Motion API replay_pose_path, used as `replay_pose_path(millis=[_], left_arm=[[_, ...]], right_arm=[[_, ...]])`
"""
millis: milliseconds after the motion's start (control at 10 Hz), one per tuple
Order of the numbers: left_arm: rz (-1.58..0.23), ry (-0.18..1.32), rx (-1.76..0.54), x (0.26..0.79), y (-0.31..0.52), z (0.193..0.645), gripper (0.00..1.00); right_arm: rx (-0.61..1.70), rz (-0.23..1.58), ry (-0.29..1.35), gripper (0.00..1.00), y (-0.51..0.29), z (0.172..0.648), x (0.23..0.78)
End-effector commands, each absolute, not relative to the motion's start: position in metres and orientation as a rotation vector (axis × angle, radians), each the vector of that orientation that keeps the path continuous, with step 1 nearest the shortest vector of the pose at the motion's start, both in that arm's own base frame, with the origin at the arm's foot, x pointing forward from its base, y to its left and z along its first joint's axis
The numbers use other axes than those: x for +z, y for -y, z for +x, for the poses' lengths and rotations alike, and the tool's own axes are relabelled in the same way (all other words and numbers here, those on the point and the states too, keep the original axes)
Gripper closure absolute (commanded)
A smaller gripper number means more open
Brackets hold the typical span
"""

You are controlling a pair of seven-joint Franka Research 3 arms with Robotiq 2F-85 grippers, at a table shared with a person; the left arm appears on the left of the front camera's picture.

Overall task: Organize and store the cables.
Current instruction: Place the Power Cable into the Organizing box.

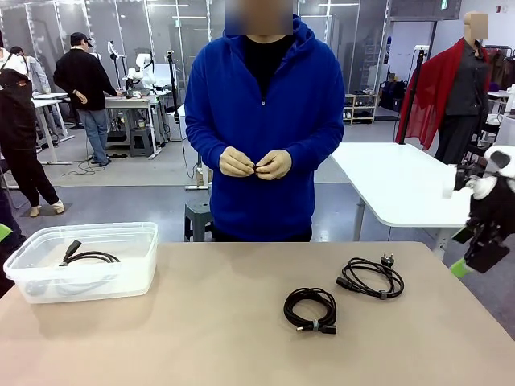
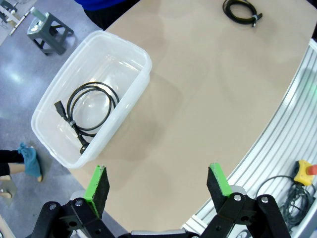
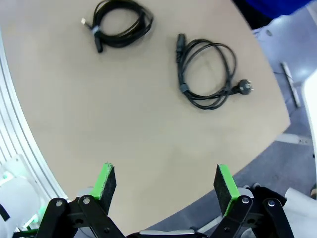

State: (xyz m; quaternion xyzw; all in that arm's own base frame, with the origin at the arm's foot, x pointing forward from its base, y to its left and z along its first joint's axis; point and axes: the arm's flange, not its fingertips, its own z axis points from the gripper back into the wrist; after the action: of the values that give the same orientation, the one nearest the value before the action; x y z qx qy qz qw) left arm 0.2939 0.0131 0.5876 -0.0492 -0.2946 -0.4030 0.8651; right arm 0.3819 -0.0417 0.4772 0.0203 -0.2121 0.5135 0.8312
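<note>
item: three black cables, each wound into a round coil, on or at a beige tabletop (image 1: 201, 346). coil one (image 1: 72, 248) (image 2: 72, 122): lies flat on the floor of a clear rectangular plastic tub (image 1: 80, 228) (image 2: 141, 57) at the table's left end, one plug end resting toward the tub's far wall. coil two (image 1: 314, 325) (image 3: 99, 39): tied with a small band, lies on the bare table right of centre, about midway between the robot's edge and the far edge. coil three (image 1: 348, 283) (image 3: 181, 44): looser, with a chunky connector at one end and a round mains plug at the other, lies just beyond and to the right of coil two, apart from it. left gripper (image 2: 157, 171): released, green pads spread wide, nothing between them, hanging above the near left table edge beside the tub. right gripper (image 3: 165, 170): released likewise, empty, raised above the table's right edge, well apart from coils two and three. person in a blue hooded top: stands at the far side, hands (image 1: 237, 163) together at the waist, off the table.
</note>
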Motion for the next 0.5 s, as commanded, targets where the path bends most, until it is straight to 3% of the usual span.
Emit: replay_pose_path(millis=[0, 400], left_arm=[[-0.106, 0.614, -0.847, 0.587, -0.012, 0.294, 0.0], [-0.106, 0.614, -0.847, 0.587, -0.012, 0.294, 0.0]], right_arm=[[1.151, 0.043, 0.415, 0.0, 0.034, 0.397, 0.456], [1.165, 0.054, 0.368, 0.0, 0.033, 0.405, 0.441]])
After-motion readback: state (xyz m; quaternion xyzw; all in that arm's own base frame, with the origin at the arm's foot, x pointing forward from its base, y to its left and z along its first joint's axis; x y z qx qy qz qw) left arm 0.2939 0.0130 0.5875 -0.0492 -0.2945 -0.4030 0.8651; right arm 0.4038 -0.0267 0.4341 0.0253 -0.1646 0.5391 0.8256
